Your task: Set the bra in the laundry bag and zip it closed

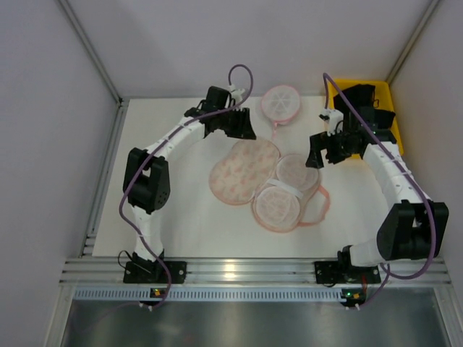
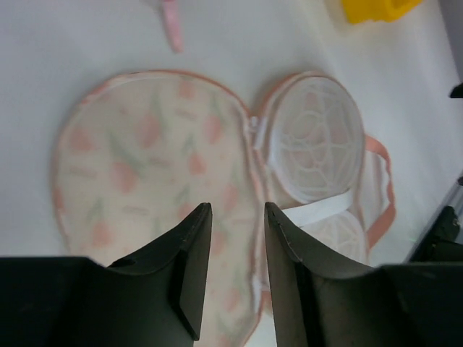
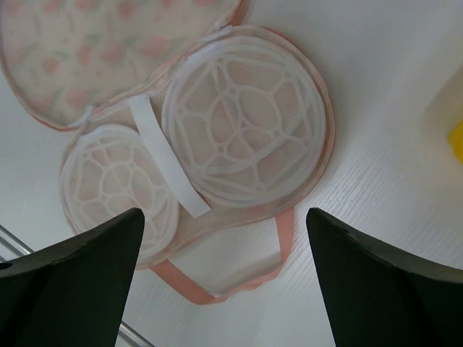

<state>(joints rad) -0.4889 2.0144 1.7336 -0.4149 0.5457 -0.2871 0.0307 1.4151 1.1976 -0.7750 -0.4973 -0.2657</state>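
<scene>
White table (image 1: 173,210), grey walls (image 1: 217,36), probably a yellow bin (image 1: 393,116); both end effectors (image 2: 237,208) (image 3: 224,213) apart

table (image 1: 173,224) centre: laundry bag (image 1: 246,172) lying spread open | bag's left part: flat flap (image 1: 239,173) | bag's right part: two round cups (image 1: 277,207) with a white strap between them, one nearer the front edge | behind bag, by far edge: mesh disc (image 1: 280,103) | far right corner: bin (image 1: 389,101), well apart from bag

A robotics lab cell: plain white walls (image 1: 239,43), aluminium rail (image 1: 239,269), table (image 1: 173,210).
</scene>
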